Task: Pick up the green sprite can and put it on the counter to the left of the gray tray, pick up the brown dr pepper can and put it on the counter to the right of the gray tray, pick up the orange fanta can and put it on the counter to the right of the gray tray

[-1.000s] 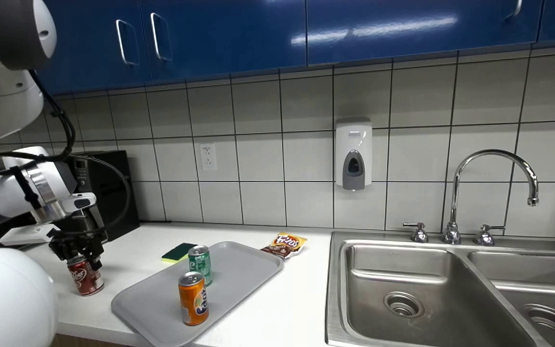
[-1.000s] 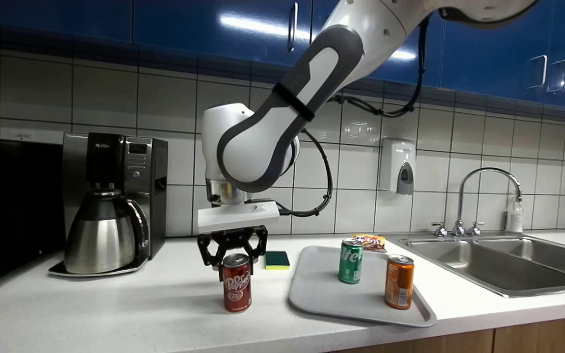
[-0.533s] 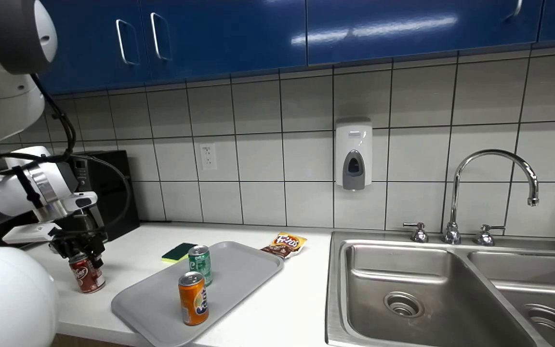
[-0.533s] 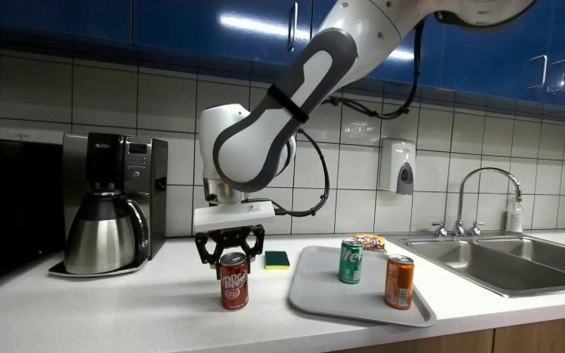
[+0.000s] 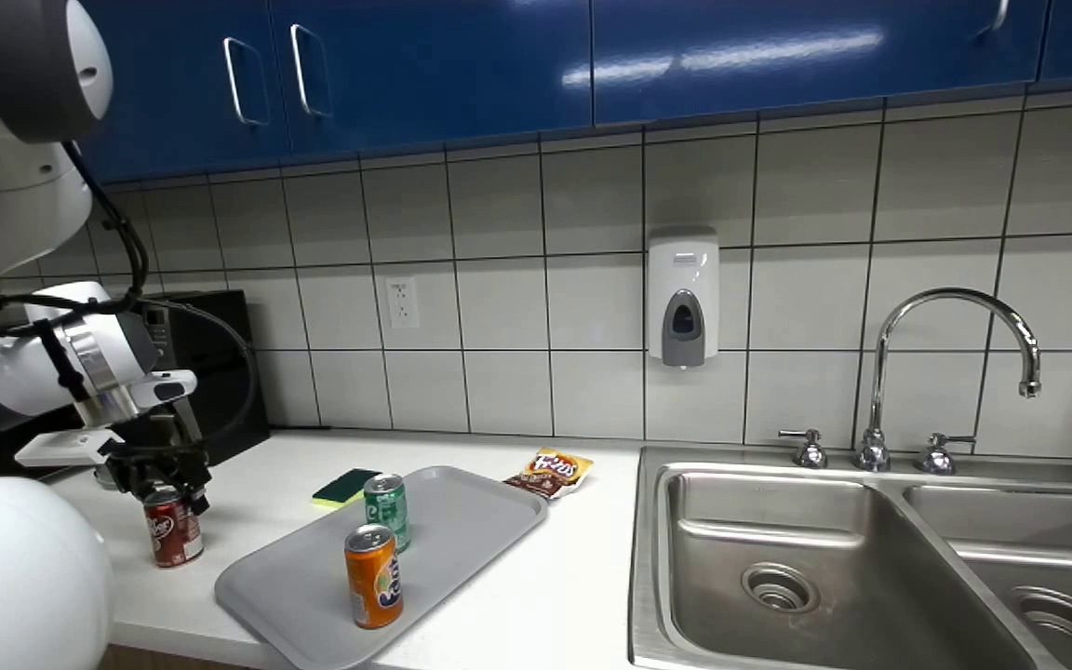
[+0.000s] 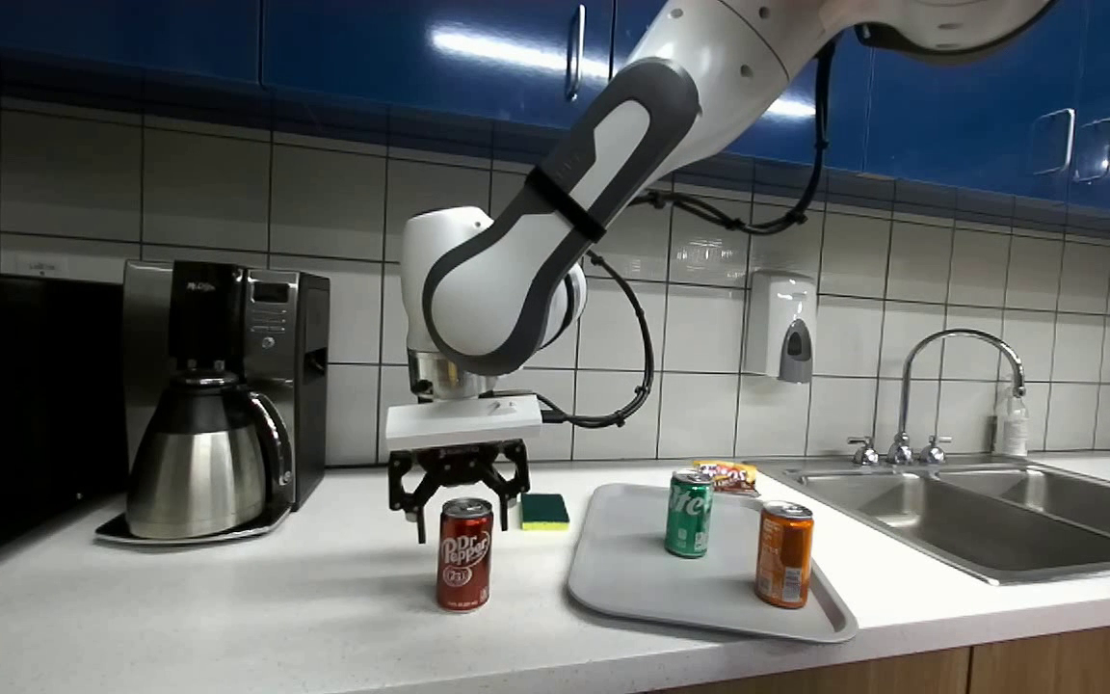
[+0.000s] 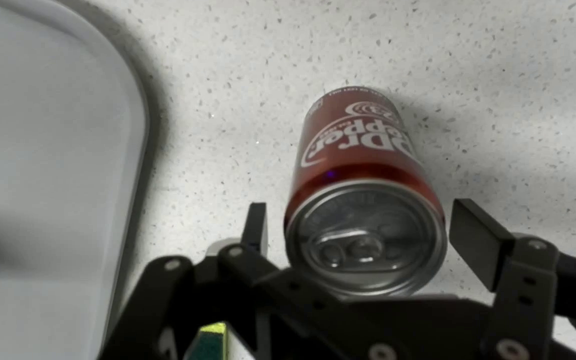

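The brown dr pepper can (image 6: 465, 559) stands upright on the counter (image 6: 256, 617), beside the gray tray (image 6: 632, 598) on the coffee maker's side. Around its top, my gripper (image 6: 462, 532) is open. In the wrist view the fingers (image 7: 478, 240) stand on either side of the can's silver lid, with counter showing in both gaps. Both the green sprite can (image 5: 387, 512) and the orange fanta can (image 5: 373, 577) stand upright on the tray, the orange one closer to the counter's front edge.
A green and yellow sponge (image 6: 544, 512) lies behind the tray, near my gripper. Farther back are a snack bag (image 5: 550, 473) and, beyond the tray, the sink (image 5: 652, 558). A coffee maker (image 6: 218, 405) stands on the opposite side.
The fingers have spread and let go of the brown dr pepper can. It shifted slightly with the gripper earlier and now stands straighter. The tray and its two cans have not moved.
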`<state>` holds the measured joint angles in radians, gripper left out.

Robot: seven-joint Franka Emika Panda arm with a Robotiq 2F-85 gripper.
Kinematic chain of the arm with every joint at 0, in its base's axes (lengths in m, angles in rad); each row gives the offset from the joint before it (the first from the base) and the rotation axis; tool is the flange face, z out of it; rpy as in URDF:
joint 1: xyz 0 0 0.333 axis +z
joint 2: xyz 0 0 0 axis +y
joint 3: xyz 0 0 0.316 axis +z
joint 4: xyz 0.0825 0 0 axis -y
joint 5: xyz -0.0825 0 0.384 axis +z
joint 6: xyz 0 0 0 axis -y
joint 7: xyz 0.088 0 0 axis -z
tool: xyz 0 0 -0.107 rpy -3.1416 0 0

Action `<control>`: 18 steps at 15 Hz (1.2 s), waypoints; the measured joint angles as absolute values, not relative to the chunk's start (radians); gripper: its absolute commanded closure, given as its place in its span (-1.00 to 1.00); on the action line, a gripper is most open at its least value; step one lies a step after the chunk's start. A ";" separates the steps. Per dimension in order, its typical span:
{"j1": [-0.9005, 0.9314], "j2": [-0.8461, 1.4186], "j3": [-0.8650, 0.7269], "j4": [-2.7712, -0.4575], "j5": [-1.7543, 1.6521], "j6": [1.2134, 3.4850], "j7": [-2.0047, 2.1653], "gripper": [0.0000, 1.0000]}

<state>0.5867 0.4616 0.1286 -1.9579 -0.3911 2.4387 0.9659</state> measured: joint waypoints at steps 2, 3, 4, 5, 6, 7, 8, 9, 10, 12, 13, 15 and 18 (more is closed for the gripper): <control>0.587 0.460 0.125 -1.958 -0.391 2.442 0.967 -1.00; 0.587 0.458 0.123 -1.958 -0.391 2.444 0.968 -1.00; 0.587 0.454 0.121 -1.959 -0.391 2.449 0.971 -1.00; 0.587 0.447 0.119 -1.962 -0.391 2.455 0.973 -1.00; 0.587 0.439 0.117 -1.966 -0.391 2.463 0.976 -1.00; 0.587 0.428 0.116 -1.971 -0.391 2.471 0.978 -1.00; 0.587 0.416 0.114 -1.979 -0.391 2.479 0.979 -1.00; 0.587 0.401 0.113 -1.989 -0.391 2.489 0.982 -1.00; 0.587 0.385 0.110 -2.001 -0.392 2.499 0.985 -1.00; 0.586 0.352 0.106 -2.027 -0.392 2.516 0.994 -1.00; 0.583 0.335 0.105 -2.040 -0.392 2.520 0.998 -1.00; 0.573 0.300 0.105 -2.067 -0.392 2.528 1.002 -1.00; 0.546 0.250 0.104 -2.108 -0.394 2.535 1.003 -1.00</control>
<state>0.5456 0.2504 0.1041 -2.1081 -0.3941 2.5353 1.0027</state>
